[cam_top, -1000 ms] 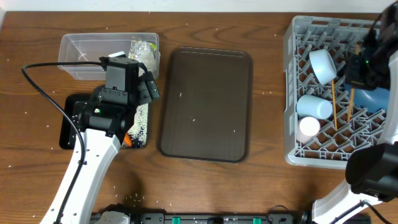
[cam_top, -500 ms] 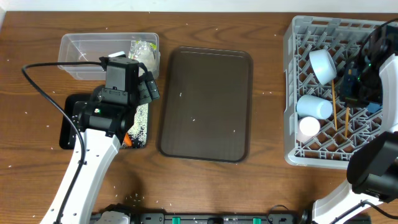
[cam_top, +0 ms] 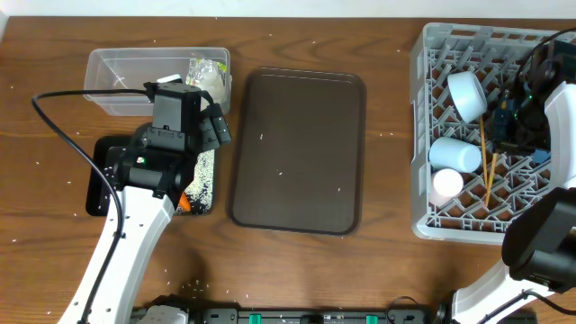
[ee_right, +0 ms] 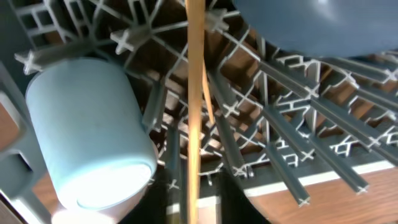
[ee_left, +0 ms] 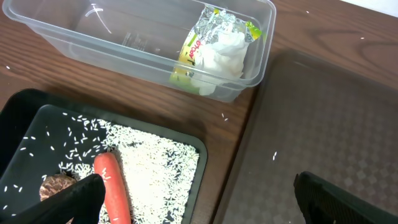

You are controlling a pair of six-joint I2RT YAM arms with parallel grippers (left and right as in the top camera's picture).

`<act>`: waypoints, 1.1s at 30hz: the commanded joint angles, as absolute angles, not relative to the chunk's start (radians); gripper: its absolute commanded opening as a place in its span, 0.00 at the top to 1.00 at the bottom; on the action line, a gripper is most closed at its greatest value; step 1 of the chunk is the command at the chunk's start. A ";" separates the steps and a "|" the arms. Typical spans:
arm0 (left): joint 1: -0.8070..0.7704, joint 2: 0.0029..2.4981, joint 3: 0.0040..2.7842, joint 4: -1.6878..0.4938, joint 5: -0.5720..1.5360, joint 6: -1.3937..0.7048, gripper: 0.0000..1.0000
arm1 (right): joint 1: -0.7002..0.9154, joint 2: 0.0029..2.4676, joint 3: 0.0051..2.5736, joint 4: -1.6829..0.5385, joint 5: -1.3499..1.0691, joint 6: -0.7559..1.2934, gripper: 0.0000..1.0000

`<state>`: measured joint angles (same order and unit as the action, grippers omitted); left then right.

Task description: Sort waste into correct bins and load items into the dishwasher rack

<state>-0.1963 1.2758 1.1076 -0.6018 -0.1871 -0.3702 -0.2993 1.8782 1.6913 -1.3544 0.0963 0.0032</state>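
My left gripper [ee_left: 205, 208] is open and empty above the right edge of the black tray [ee_left: 18, 118]. That tray holds white rice [ee_left: 155, 168], the orange carrot [ee_left: 113, 186] and the brown lump [ee_left: 53, 185]. The clear tub [ee_left: 124, 43] holds the yellow-green packet [ee_left: 194, 50] and the white napkin [ee_left: 224, 53]. My right gripper [ee_right: 196, 205] hangs over the grey rack [cam_top: 419, 135]. Its jaws stand open around a chopstick [ee_right: 194, 93], with gaps on both sides. Two chopsticks [cam_top: 484, 148] lean in the rack beside the light blue cup [cam_top: 454, 155], the pinkish-white cup [cam_top: 446, 184], the small pale bowl [cam_top: 468, 94] and the large blue bowl [ee_right: 323, 25].
The large brown serving tray [cam_top: 297, 148] lies between the black tray and the rack. Rice grains are scattered on the wooden table. The left arm's cable [cam_top: 63, 135] loops over the table at the left.
The chopstick near my right gripper has tipped left and lower in the rack, toward the other one. My right gripper shifted slightly. The left arm has not moved.
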 commanded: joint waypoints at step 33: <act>-0.192 1.281 1.121 -0.602 -0.199 -0.379 0.02 | -0.287 1.313 1.963 -1.354 -0.139 -0.005 0.01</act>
